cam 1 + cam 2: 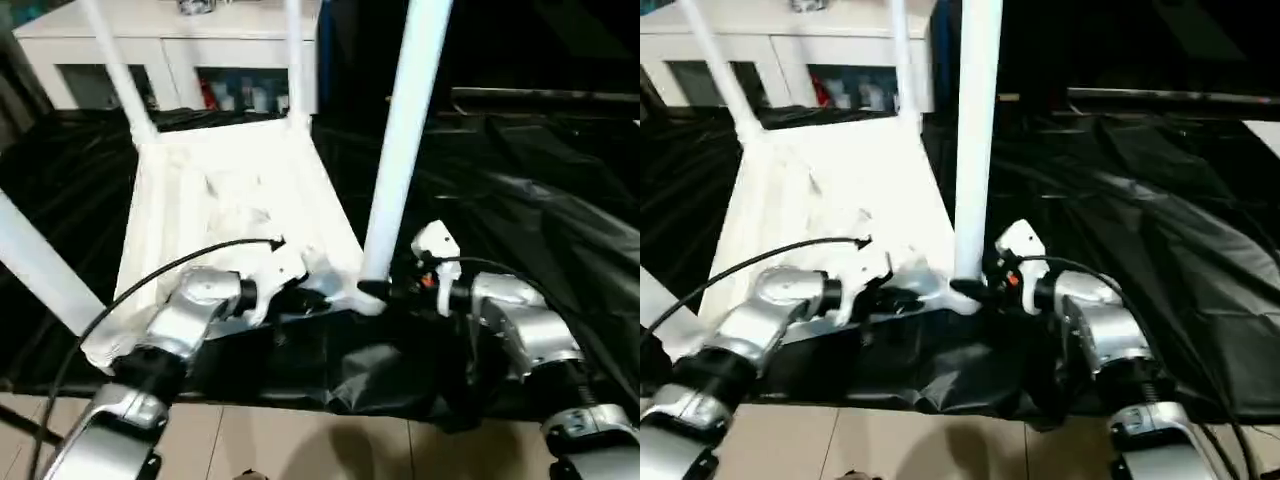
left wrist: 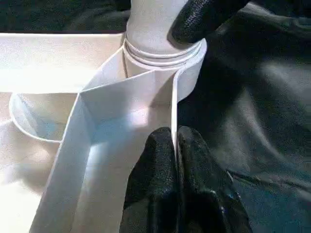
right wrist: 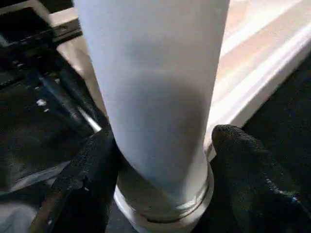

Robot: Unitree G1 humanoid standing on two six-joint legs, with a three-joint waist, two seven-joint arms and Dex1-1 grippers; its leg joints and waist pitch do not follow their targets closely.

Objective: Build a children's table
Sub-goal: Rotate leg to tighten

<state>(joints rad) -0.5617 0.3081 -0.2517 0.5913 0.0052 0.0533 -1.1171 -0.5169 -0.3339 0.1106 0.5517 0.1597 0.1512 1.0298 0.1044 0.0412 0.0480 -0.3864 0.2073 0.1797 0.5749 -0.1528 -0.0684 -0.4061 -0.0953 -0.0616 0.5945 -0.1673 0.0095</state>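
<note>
Left pincer [image 2: 175, 145] is clamped on the tabletop [image 1: 230, 190] rim, lower centre. Right pincer [image 3: 160, 160] straddles the leg [image 1: 405, 150] base, jaws apart. Stiff, light, smooth plastic; grip legs low.

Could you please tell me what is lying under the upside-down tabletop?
A crinkled black sheet lies under the tabletop and spreads out around it. Whatever is beneath the sheet is covered.
</note>
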